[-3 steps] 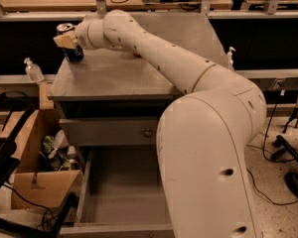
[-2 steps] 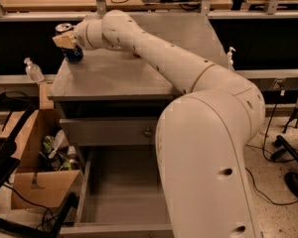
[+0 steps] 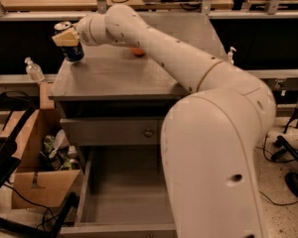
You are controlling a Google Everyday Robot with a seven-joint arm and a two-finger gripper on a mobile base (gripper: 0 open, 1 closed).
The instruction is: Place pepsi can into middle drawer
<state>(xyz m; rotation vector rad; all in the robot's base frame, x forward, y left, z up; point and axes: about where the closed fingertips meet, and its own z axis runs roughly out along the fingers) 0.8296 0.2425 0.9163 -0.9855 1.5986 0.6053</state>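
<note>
The pepsi can [image 3: 73,52], dark blue with a silver top, is at the left edge of the grey cabinet top [image 3: 114,76]. My gripper [image 3: 66,37] is at that edge, shut on the can's upper part, with a tan finger pad [image 3: 64,38] across its front. I cannot tell whether the can's base rests on the top or hangs just above it. The middle drawer [image 3: 121,195] stands pulled out low at the cabinet's front, its floor bare. My arm hides its right part. An orange [image 3: 137,52] shows partly behind my arm.
A closed drawer front with a round knob [image 3: 148,132] sits above the open drawer. An open cardboard box [image 3: 37,182] with clutter stands left of the cabinet. A clear bottle [image 3: 34,70] is on the left ledge, a small spray bottle [image 3: 231,54] on the right.
</note>
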